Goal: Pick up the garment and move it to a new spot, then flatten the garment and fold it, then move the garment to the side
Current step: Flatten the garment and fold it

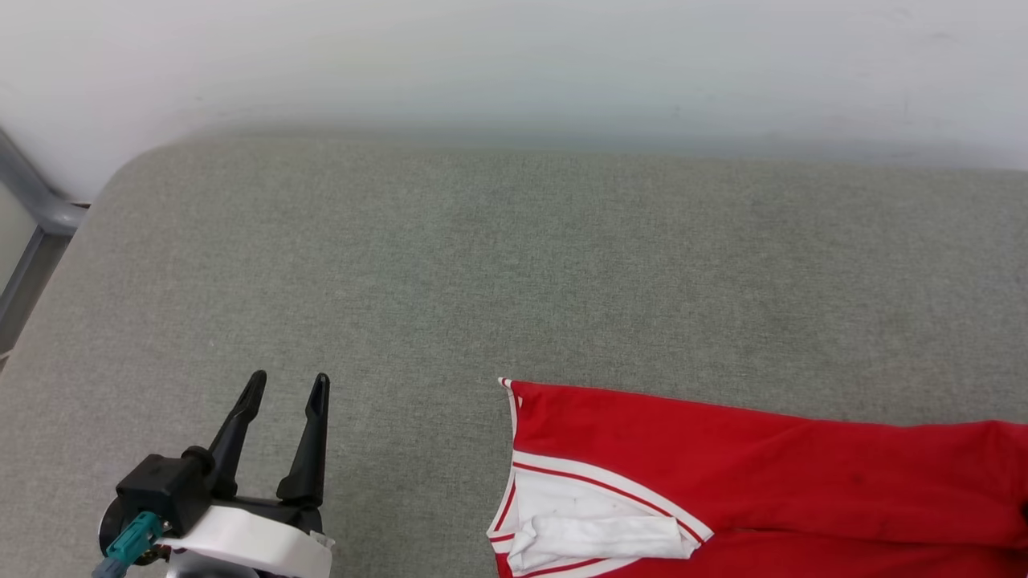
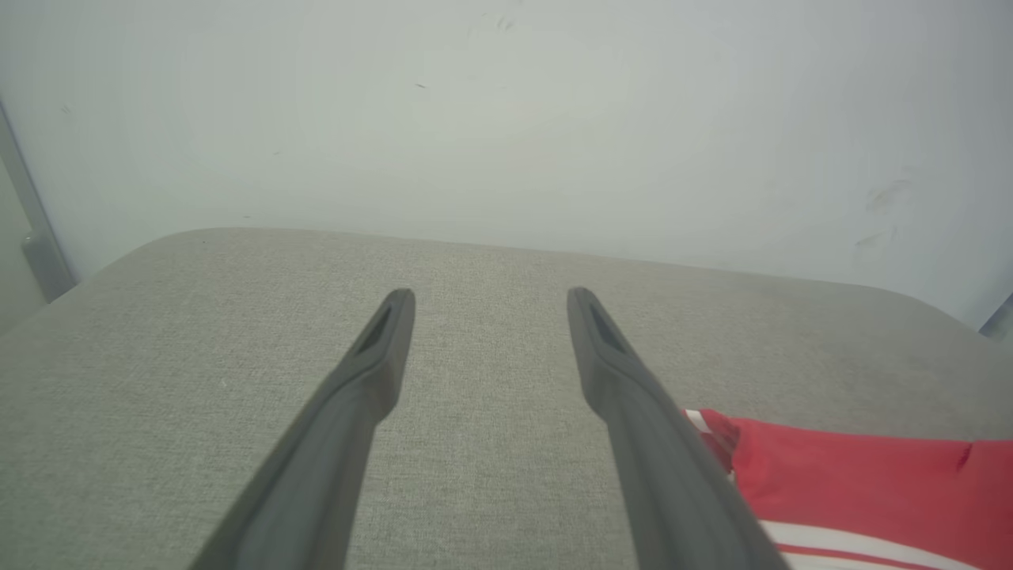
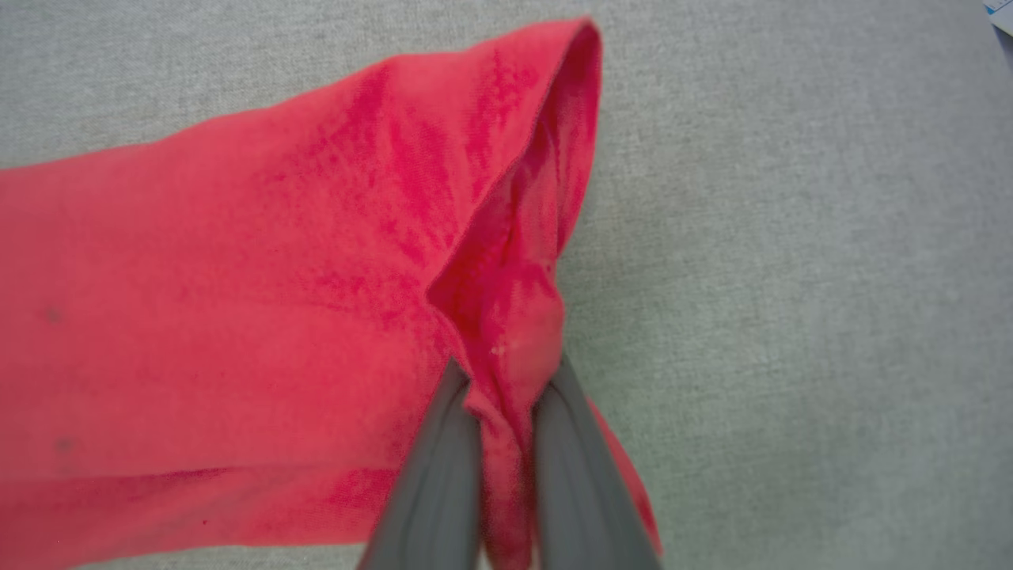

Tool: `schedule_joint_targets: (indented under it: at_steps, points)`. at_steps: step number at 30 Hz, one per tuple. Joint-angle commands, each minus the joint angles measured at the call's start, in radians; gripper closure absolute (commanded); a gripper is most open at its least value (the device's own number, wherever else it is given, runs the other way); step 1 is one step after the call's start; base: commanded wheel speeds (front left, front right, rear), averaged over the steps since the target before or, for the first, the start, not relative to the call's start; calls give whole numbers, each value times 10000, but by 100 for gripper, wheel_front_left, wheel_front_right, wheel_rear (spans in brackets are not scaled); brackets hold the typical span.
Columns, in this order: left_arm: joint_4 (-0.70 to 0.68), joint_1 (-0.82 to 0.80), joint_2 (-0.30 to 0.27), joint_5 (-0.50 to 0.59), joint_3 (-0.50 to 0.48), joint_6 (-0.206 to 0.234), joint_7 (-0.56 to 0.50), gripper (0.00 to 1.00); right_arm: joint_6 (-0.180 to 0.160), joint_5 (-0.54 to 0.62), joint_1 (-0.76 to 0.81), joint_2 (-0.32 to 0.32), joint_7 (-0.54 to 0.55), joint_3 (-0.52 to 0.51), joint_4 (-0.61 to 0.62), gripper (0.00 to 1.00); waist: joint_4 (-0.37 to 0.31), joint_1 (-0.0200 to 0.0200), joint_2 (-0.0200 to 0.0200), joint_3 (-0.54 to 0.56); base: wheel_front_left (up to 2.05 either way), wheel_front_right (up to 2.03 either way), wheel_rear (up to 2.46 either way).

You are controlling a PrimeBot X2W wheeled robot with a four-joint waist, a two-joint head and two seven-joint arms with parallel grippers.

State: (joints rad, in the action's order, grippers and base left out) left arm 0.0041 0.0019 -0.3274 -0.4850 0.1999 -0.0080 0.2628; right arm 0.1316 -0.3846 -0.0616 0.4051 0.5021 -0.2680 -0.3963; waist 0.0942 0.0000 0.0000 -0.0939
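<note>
On the grey surface (image 1: 401,241), in the head view, the garment (image 1: 763,474) lay at lower right, its sleeve (image 1: 594,534) tucked in. The left pincer (image 1: 289,379) stood spread, empty, apart from it. The left wrist view agreed. In the right wrist view, the right pincer (image 3: 506,372) pinched a bunched red edge. Flattening seemed underway, with folding and moving aside left.

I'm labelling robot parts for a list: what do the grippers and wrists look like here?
The left gripper has two long, tapering black fingers on a black block, a white wrist shell and a teal connector. The right gripper shows matching dark grey fingers.
</note>
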Motion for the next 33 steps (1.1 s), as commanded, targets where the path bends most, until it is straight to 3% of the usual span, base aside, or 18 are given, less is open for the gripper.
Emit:
schedule_joint_targets:
  at_steps: [1, 11, 21, 28, 33]
  points:
    - [36, 146, 63, 51, -4, -6, 26, 0, -19, 81, -72, -75, -33, -51, -9, 100, -54, 0, 0, 107, 0, 0, 0]
    - [189, 425, 191, -3, -118, -178, 24, 0, -15, -139, 660, -659, 500, 425, 1855, 100, -285, 0, 0, 795, 0, 0, 0]
    - [281, 593, 453, 85, -252, -356, 24, 0, -15, -648, 1353, -1877, 1947, 1759, 4478, 100, -160, 0, 0, 1114, 0, 0, 0]
    - [358, 570, 616, 167, -381, -508, 24, 0, -15, -890, 970, -3256, 2742, 2852, 5188, 100, 113, 0, 0, 1119, 0, 0, 0]
    - [409, 522, 698, 226, -500, -578, 24, 0, -15, -1568, 703, -3549, 2752, 3541, 4981, 100, 330, 0, 0, 1082, 0, 0, 0]
